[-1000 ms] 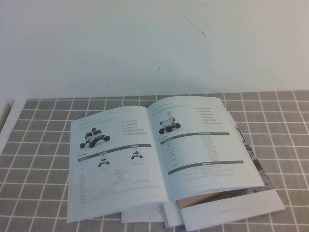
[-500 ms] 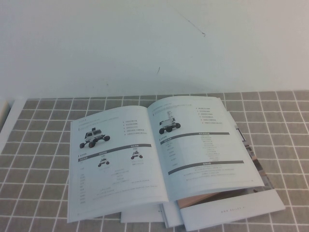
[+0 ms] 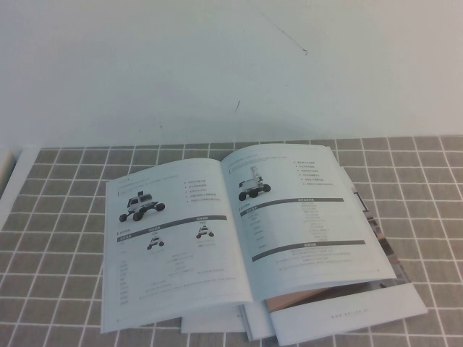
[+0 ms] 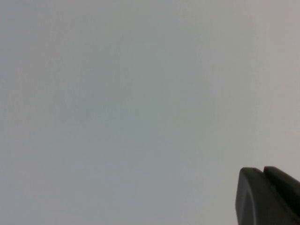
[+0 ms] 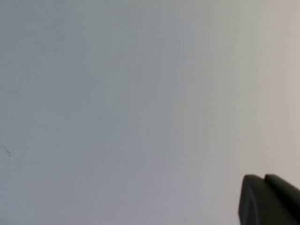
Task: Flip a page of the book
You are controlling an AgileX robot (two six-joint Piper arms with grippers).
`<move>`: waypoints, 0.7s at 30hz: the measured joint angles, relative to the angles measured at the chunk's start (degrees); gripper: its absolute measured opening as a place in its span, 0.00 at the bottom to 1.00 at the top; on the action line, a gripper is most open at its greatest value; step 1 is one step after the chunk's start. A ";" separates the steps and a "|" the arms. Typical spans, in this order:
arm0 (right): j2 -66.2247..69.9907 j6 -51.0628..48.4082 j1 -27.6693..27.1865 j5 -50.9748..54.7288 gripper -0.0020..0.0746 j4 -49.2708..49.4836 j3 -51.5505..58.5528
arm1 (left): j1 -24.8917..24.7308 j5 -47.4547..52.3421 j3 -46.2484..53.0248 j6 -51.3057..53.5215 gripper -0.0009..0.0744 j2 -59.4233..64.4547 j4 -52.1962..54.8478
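Observation:
The book (image 3: 181, 238) lies open on the grey tiled table, in the high view only. Its left page shows wheeled-robot photos and tables. The right-hand page (image 3: 307, 213) shows one robot photo and dark grey bars, and arches slightly near the spine. Neither arm shows in the high view. My left gripper (image 4: 262, 169) appears in its wrist view as two dark fingertips pressed together, facing a blank white wall. My right gripper (image 5: 264, 177) looks the same in its own view. Both are empty and away from the book.
Other white booklets (image 3: 347, 309) with pinkish-brown edges lie under the book at the front right. The grey tiled table (image 3: 65, 188) extends left and right of the book. A white wall (image 3: 217, 65) stands behind it.

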 joint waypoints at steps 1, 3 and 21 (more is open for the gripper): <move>1.66 0.00 0.00 1.10 0.02 0.60 -1.79 | 0.00 1.50 -1.45 -2.25 0.01 2.05 -0.10; 6.57 0.00 0.00 2.57 0.02 3.07 -5.07 | -0.23 4.53 -3.10 -5.35 0.01 5.33 -0.23; 60.99 -32.21 0.00 27.80 0.02 40.05 -33.09 | -21.02 19.51 -22.21 -4.93 0.01 52.86 -1.31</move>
